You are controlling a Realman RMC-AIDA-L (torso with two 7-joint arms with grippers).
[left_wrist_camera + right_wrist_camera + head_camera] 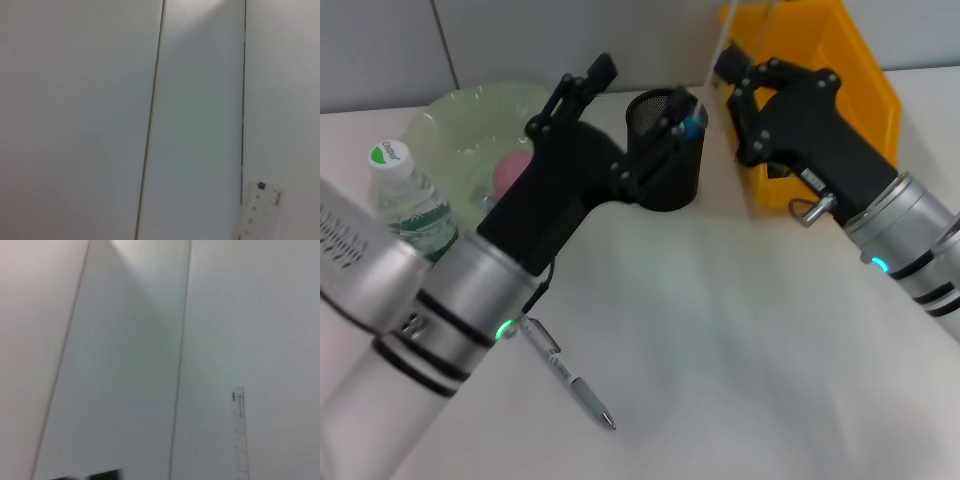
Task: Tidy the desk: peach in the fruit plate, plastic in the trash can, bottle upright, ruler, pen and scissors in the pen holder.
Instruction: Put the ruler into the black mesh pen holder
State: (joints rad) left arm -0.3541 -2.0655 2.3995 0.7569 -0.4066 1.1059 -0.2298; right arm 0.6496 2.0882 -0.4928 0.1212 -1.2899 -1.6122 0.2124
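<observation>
A black mesh pen holder (665,165) stands at the back centre. A blue-handled tool (692,125), apparently the scissors, sticks out of it. The clear ruler (715,55) rises from it, leaning toward the right; it also shows against the wall as ruler (259,210) and ruler (240,432). My right gripper (740,70) is beside the ruler's upper part, in front of the yellow trash can (840,60). My left gripper (584,80) is raised in front of the pen holder, right of the green fruit plate (450,125), open and empty. The pink peach (510,172) lies in the plate. The bottle (408,200) stands upright. A silver pen (570,378) lies on the table.
The white tabletop (740,340) stretches in front of the pen holder. The grey panelled wall (520,40) rises close behind the plate and the trash can. My left arm crosses over the plate's near side. Plastic shows in every view.
</observation>
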